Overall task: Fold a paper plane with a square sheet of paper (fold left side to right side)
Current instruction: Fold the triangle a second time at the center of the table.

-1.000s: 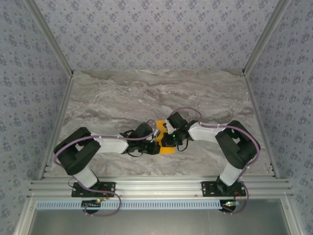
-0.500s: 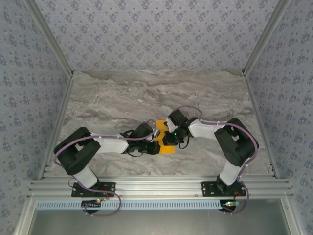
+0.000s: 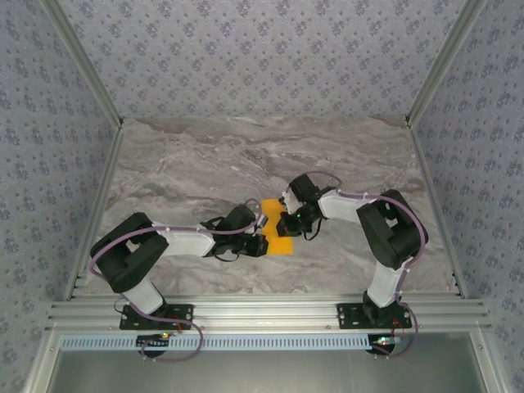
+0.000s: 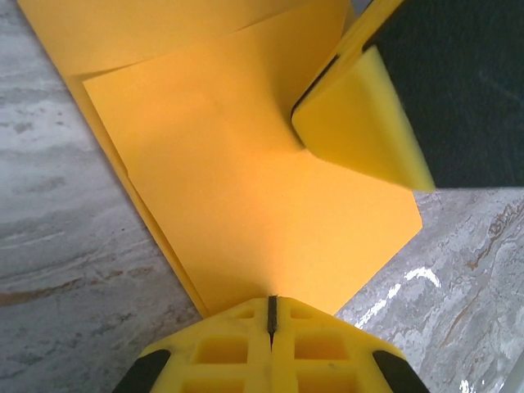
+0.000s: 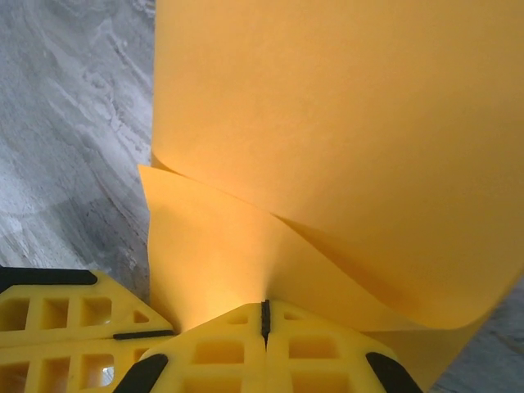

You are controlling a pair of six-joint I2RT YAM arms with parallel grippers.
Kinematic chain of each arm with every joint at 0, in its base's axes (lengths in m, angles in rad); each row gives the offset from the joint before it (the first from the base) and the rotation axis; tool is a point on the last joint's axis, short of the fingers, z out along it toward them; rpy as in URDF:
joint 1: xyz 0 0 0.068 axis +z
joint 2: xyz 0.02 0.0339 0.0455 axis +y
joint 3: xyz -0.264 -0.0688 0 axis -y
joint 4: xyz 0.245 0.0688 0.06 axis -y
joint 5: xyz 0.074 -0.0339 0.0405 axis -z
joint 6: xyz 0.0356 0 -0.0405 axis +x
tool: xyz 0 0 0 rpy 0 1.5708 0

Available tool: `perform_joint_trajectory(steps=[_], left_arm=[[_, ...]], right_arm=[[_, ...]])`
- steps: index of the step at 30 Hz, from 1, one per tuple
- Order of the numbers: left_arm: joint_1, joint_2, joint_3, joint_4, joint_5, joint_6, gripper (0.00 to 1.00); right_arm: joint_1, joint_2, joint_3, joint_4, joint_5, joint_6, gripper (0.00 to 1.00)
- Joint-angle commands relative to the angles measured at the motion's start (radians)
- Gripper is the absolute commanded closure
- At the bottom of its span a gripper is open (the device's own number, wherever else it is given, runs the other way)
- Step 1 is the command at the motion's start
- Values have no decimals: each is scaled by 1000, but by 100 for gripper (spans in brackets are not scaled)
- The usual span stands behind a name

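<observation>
- Since a second ago my right gripper (image 3: 284,223) has drawn back up the table (image 3: 205,164), away from the bases. Its elbow has swung inward, and more of the paper (image 3: 281,244) now lies bare at the near end.
- My left gripper (image 3: 260,244) has held its place at the paper's left edge.
- From above, the paper lies on the marble near the middle of the table, between the two grippers. It is a narrow orange strip running away from me at a slight tilt.
- On the left wrist camera the paper (image 4: 246,188) is doubled, with a lower layer peeking out along the left and far sides of the upper one.
- My left gripper (image 4: 272,315) is clenched, its seam closed, with the tips at the paper's near corner. I cannot tell whether a layer is nipped between them.
- In that same view a right finger (image 4: 360,123) comes in from the upper right, its tip down on the top layer where a crease starts.
- On the right wrist camera my right gripper (image 5: 264,315) is pressed tight together against the paper (image 5: 344,123). One layer runs flat up to the tips and another rises and curls over towards the lens. Whether either layer is pinched, I cannot tell.
- A left finger (image 5: 57,315) sits just beside the right ones at the lower left.
</observation>
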Motion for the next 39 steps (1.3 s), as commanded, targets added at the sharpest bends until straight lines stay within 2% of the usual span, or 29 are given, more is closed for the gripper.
perform_joint_trajectory(steps=[1, 24, 29, 34, 39], left_arm=[[-3, 31, -49, -147, -43, 19, 99], [-3, 12, -55, -137, -44, 17, 99], [-3, 4, -48, -132, -40, 16, 99], [-3, -8, -43, -128, -41, 16, 99], [-4, -14, -39, -132, -41, 16, 99]], right_arm=[[-53, 28, 19, -47, 108, -48, 100], [-230, 83, 116, -145, 125, -158, 100], [-215, -50, 64, -114, 101, -131, 100], [-166, -172, -32, -22, -15, -57, 100], [-78, -147, -80, 78, -84, 15, 100]])
